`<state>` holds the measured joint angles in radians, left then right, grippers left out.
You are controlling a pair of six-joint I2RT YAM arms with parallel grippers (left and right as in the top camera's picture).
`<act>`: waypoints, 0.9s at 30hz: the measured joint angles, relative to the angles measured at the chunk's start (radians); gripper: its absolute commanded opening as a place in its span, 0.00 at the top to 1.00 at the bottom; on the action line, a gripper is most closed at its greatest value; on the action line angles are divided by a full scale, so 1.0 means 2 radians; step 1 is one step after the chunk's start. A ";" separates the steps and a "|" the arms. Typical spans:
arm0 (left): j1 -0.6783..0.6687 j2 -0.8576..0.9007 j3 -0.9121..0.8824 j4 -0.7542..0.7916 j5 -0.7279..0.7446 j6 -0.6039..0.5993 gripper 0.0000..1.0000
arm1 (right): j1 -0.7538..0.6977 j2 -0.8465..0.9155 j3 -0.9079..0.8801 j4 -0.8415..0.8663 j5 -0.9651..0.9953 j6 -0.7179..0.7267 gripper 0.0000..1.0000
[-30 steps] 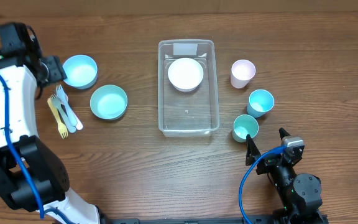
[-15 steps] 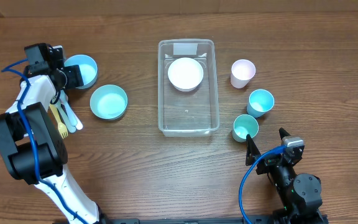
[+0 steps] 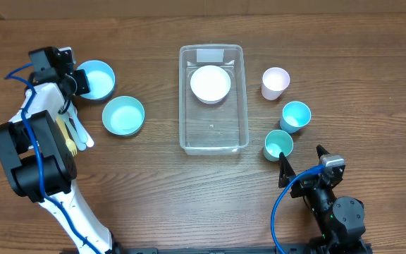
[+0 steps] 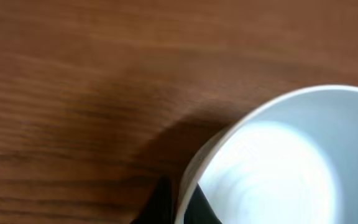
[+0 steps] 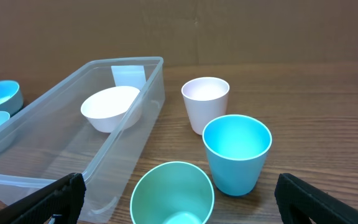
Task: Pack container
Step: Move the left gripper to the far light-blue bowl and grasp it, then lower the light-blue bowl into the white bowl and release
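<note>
The clear container (image 3: 183,99) stands mid-table with a white bowl (image 3: 210,83) in its far end. My left gripper (image 3: 81,82) is shut on the left rim of a light blue bowl (image 3: 99,77) at the far left. In the left wrist view that bowl's (image 4: 291,162) rim is pinched between the dark fingers of the left gripper (image 4: 182,205). My right gripper (image 3: 303,164) rests open near the front right, empty. The right wrist view has the container (image 5: 55,155) at left, and the right gripper (image 5: 179,190) spread wide.
A second blue bowl (image 3: 123,115) sits left of the container. Plastic cutlery (image 3: 72,130) lies by the left arm. Right of the container stand a pale pink cup (image 3: 275,82), a blue cup (image 3: 295,115) and a green cup (image 3: 278,144).
The left arm swung toward the far-left blue bowl. Its gripper, open before, has shut on the bowl's rim. The right arm has not moved.
</note>
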<state>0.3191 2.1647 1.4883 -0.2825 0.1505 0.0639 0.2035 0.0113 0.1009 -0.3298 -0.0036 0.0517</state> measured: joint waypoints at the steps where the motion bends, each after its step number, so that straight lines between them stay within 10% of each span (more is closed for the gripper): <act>1: -0.002 0.000 0.016 -0.021 0.001 -0.006 0.96 | 0.000 0.000 0.000 0.000 0.000 0.000 0.00; 10: -0.093 -0.104 0.157 -0.146 0.012 -0.040 0.96 | 0.000 0.000 0.000 0.000 0.000 0.000 0.00; 16: -0.289 -0.167 0.175 -0.193 0.003 -0.049 0.96 | 0.000 0.000 0.000 0.000 0.000 0.000 0.00; 21: -0.434 -0.103 0.175 -0.213 -0.128 -0.163 0.96 | 0.000 0.000 0.000 0.000 0.000 0.000 0.00; 27: -0.425 -0.048 0.175 -0.233 -0.147 -0.357 0.96 | 0.000 0.000 0.000 0.000 0.000 0.000 0.00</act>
<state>-0.5316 2.0689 1.8378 -0.7494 -0.1429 -0.6498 0.2035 0.0113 0.1009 -0.3302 -0.0036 0.0521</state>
